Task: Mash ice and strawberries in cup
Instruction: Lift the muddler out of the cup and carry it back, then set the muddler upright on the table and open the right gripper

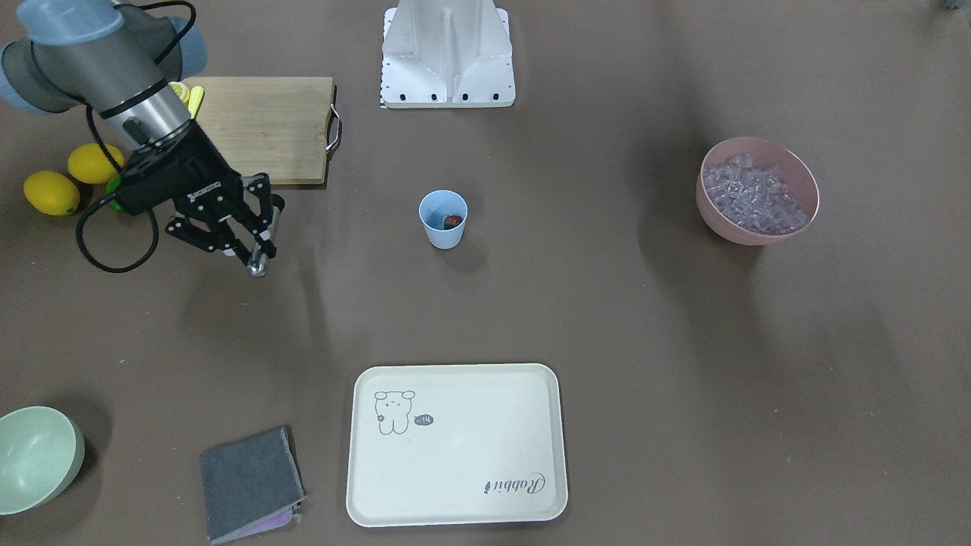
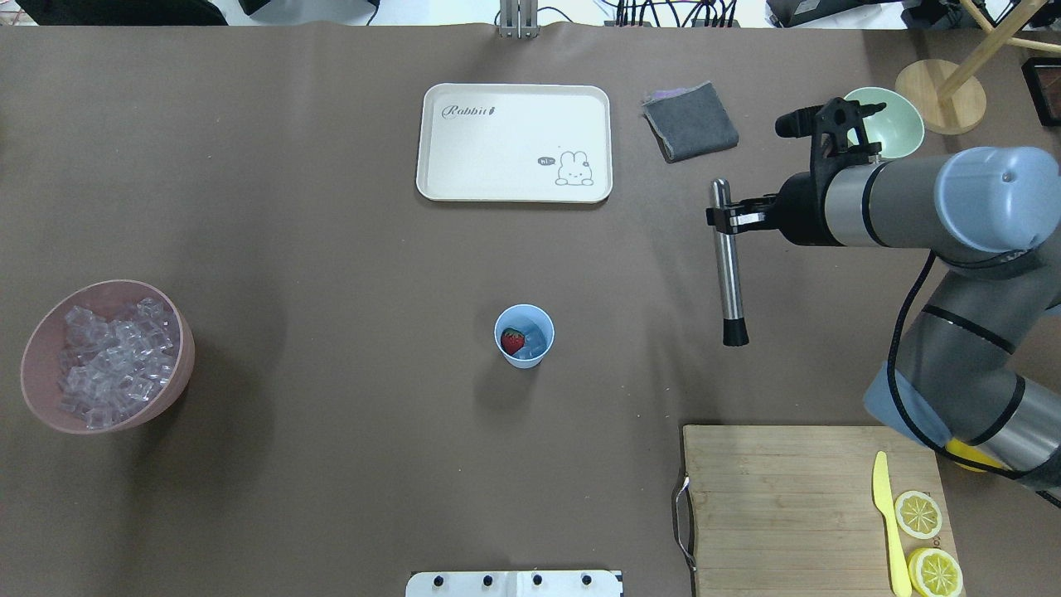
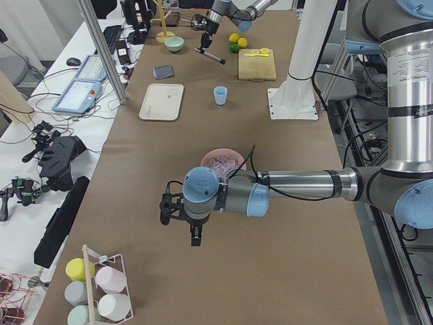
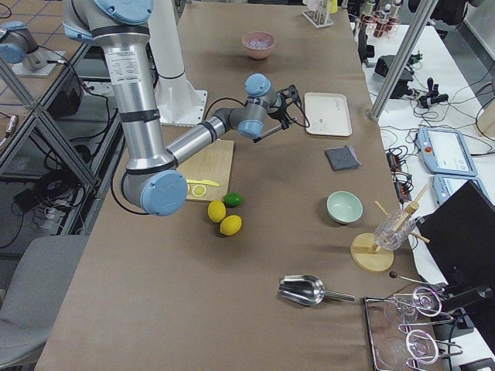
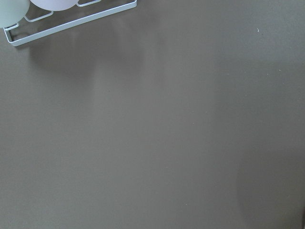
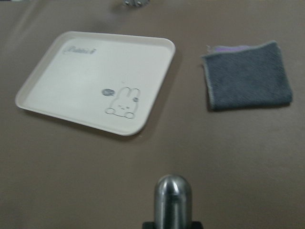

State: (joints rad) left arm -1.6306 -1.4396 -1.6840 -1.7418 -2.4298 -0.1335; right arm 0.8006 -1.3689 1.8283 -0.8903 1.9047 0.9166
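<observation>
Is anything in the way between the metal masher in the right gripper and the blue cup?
Nothing visible. The right gripper holds the masher off to one side of the cup, and only bare table lies between them. The cutting board and tray sit clear of that path.

One blue cup (image 1: 444,235) is counted, and one strawberry (image 2: 513,341) is seen in it. The ice (image 1: 751,196) is heaped too thickly for its cubes to be counted. Two bowls are counted: a pink bowl (image 1: 728,226) and a green bowl (image 1: 34,455). Two whole lemons (image 1: 51,192) (image 1: 94,163), two cut lemon pieces (image 2: 918,514) (image 2: 936,572) and one lime (image 4: 233,199) are seen. One each is counted of tray (image 1: 455,455), board (image 2: 779,497), knife (image 2: 887,518), cloth (image 2: 690,123), muddler (image 2: 728,265) and scoop (image 4: 303,289).
</observation>
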